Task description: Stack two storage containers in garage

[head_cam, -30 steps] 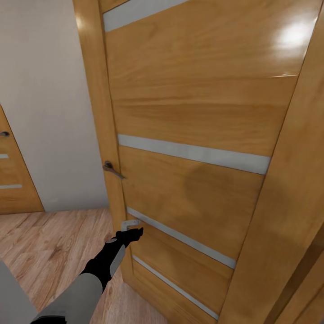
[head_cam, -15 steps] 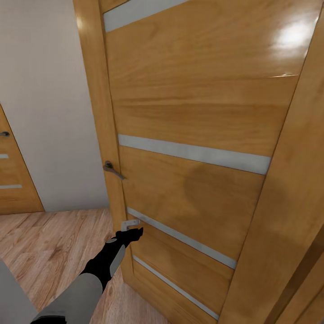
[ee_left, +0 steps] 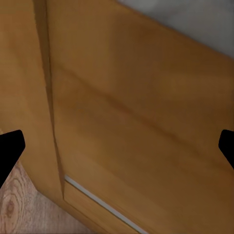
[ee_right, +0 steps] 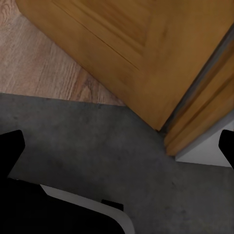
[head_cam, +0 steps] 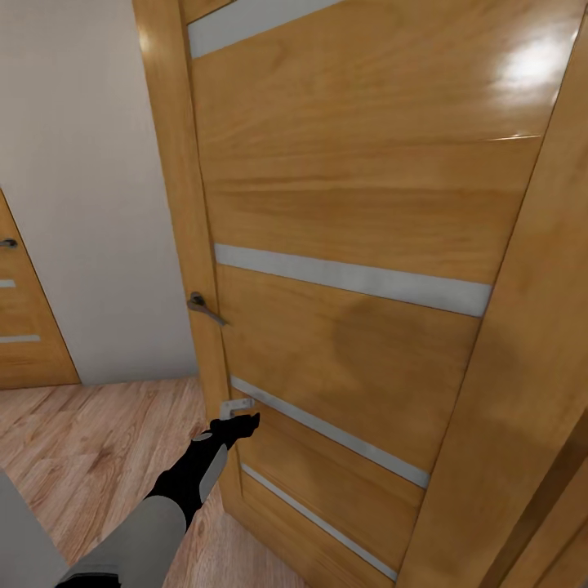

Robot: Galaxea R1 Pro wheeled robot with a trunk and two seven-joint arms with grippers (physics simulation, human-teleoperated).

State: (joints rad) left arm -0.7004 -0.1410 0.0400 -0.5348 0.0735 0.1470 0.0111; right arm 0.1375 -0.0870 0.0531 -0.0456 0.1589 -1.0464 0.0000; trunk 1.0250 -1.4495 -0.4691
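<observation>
- Head view: I face a honey-brown wooden door [head_cam: 351,204] with pale grey inset strips [head_cam: 351,280], close up.
- Its dark metal lever handle [head_cam: 204,308] sits on the door's left edge, well above my left gripper [head_cam: 242,422].
- My left arm reaches forward and low; the black gripper tip is at the door's lower part, just under a small pale grey piece [head_cam: 237,405] by the edge. Whether it touches the door I cannot tell.
- Left wrist view: my two black fingertips [ee_left: 9,148] stand far apart, wide, nothing between them but the door panel [ee_left: 141,126] and a strip of wood-plank flooring [ee_left: 24,214].
- Right gripper [ee_right: 117,151] in its wrist view: fingers [ee_right: 9,151] likewise spread wide, holding nothing.
- Below the right gripper lies dark grey concrete floor [ee_right: 97,141], meeting light plank flooring [ee_right: 39,63] at the door's bottom corner [ee_right: 146,58].
- A white-grey wall base [ee_right: 204,153] shows beside the frame.
- Beige wall [head_cam: 82,204] and a second door [head_cam: 24,327] stand at far left in the head view.
- The storage containers are not in sight from here.
</observation>
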